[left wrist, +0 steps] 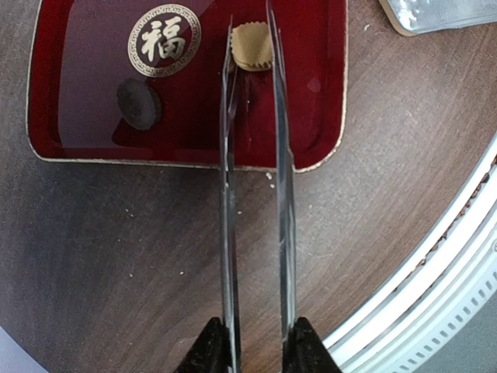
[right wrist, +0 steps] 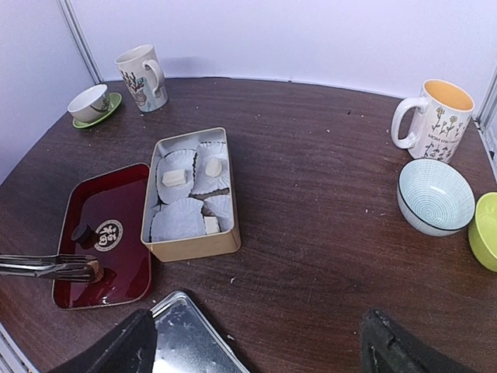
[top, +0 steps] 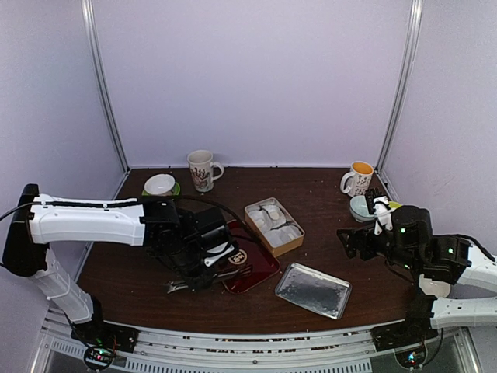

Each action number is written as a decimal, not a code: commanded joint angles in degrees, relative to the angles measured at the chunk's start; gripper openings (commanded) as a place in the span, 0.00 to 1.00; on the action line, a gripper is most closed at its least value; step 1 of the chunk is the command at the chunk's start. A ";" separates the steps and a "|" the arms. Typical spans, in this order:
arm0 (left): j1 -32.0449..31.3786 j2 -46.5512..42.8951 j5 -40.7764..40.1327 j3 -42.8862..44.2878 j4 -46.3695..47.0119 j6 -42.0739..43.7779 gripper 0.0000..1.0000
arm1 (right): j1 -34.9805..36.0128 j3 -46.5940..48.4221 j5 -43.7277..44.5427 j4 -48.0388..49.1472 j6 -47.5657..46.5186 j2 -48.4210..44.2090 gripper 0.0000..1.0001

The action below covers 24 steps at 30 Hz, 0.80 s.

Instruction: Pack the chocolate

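The tan tin holds white paper liners and three cream chocolate pieces. My left gripper is shut on metal tongs. The tong tips sit on either side of a light-brown scalloped chocolate on the red tray. I cannot tell whether it is lifted. The right wrist view shows that piece at the tong tips too. A dark round piece lies beside the tray's emblem. My right gripper is open and empty, over the table right of the tin.
The tin's silver lid lies at the front, right of the tray. A mug and a cup on a green saucer stand at the back left. A mug and bowls stand at the right.
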 commanded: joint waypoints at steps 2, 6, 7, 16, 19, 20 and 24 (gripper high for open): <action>-0.41 -0.46 -3.11 3.06 -0.53 0.31 0.28 | -0.30 -0.31 -0.19 0.94 -0.27 0.10 0.91; -0.49 -0.64 -4.56 3.92 0.02 -0.16 0.24 | -0.28 -0.31 -0.18 1.30 -0.36 0.36 0.91; -0.45 -0.80 -4.73 4.03 0.48 -0.22 0.24 | -0.28 -0.25 -0.25 1.39 -0.36 0.44 0.91; -0.57 -3.27 -5.00 4.90 5.83 -0.26 0.24 | -0.30 -0.09 -0.27 1.50 -0.71 0.88 0.91; -0.57 -2.98 -4.98 5.67 8.05 -0.19 0.25 | -0.31 0.02 -0.22 1.59 -0.82 0.96 0.91; -0.51 -2.69 -5.13 6.04 8.74 -0.12 0.24 | -0.29 0.05 -0.20 1.61 -0.88 1.04 0.91; -0.56 -0.88 -7.57 8.82 10.71 -0.50 0.25 | -0.27 0.27 -0.13 1.53 -1.05 1.23 0.91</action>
